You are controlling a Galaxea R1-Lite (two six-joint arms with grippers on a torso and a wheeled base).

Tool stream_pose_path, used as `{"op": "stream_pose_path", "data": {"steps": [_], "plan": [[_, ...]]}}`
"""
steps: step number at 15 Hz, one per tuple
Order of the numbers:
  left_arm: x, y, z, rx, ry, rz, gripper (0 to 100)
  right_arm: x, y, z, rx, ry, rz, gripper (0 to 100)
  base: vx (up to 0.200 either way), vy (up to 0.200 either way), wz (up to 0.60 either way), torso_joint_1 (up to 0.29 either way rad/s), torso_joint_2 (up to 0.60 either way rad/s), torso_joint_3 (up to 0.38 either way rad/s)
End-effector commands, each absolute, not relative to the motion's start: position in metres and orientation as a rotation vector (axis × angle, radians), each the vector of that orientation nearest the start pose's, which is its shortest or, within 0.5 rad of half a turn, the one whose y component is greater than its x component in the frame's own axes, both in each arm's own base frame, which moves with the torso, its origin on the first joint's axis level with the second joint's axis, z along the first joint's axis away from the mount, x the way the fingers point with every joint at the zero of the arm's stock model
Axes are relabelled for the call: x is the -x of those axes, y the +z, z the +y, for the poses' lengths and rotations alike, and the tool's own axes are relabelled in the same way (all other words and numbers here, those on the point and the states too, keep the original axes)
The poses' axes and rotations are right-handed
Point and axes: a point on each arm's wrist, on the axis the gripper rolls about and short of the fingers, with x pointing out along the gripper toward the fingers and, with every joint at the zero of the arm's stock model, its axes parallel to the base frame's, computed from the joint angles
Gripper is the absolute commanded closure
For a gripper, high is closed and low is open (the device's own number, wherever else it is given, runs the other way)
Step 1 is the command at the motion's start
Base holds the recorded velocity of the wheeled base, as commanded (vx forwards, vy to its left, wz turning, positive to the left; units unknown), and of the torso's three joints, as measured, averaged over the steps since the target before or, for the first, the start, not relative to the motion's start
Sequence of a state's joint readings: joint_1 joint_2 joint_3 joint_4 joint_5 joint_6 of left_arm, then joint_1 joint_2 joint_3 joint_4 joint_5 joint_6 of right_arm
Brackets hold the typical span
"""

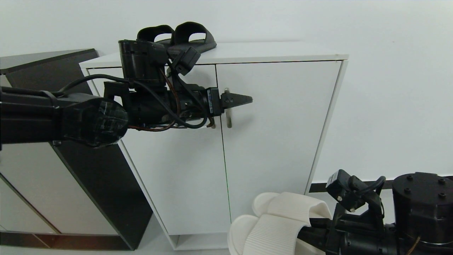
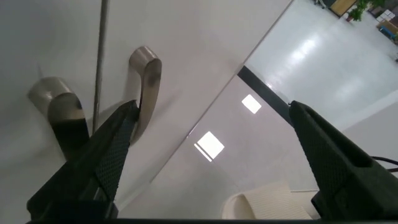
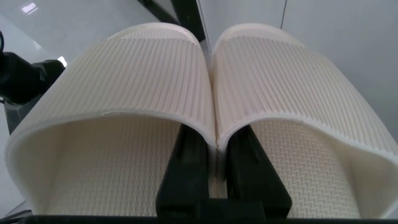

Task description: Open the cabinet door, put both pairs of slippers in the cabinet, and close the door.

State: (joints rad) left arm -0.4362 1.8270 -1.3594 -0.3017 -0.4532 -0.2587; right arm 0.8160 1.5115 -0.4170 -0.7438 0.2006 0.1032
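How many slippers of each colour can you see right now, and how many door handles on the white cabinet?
Black slippers, on top of the white cabinet: 2
White slippers, held in the right tool: 2
Door handles: 2
Total: 6

black slippers (image 1: 193, 33): partly behind left arm (image 1: 141, 63) | white slippers (image 1: 279, 216): cut by bottom edge (head view) | left door handle (image 1: 212, 124): mostly hidden

Shut cabinet doors (image 1: 279, 141) bar the inside. The left gripper (image 1: 247, 100) crowds the handles (image 1: 229, 118); white slippers (image 1: 283, 219) stand before the right door's foot. Between them the door is bare.
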Motion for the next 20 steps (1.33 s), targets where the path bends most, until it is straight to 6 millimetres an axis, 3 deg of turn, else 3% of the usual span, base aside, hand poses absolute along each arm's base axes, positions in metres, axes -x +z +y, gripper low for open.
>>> {"op": "stream_pose_path", "data": {"steps": [1, 8, 14, 20], "plan": [[-0.325, 0.262, -0.165, 0.242, -0.869, 0.29, 100, -0.151, 0.144, 0.167, 0.018, 0.988, 0.401, 100, 0.0, 0.0, 0.0, 0.0, 0.0, 0.0], [-0.3, 0.271, -0.162, 0.24, -0.896, 0.284, 100, -0.147, 0.143, 0.167, 0.02, 1.003, 0.401, 100, 0.0, 0.0, 0.0, 0.0, 0.0, 0.0], [-0.255, 0.275, -0.155, 0.235, -0.941, 0.291, 100, -0.12, 0.152, 0.151, -0.01, 1.201, 0.376, 100, 0.0, 0.0, 0.0, 0.0, 0.0, 0.0], [-0.205, 0.285, -0.127, 0.241, -0.949, 0.24, 100, -0.118, 0.152, 0.149, -0.011, 1.206, 0.374, 100, 0.0, 0.0, 0.0, 0.0, 0.0, 0.0]]}}
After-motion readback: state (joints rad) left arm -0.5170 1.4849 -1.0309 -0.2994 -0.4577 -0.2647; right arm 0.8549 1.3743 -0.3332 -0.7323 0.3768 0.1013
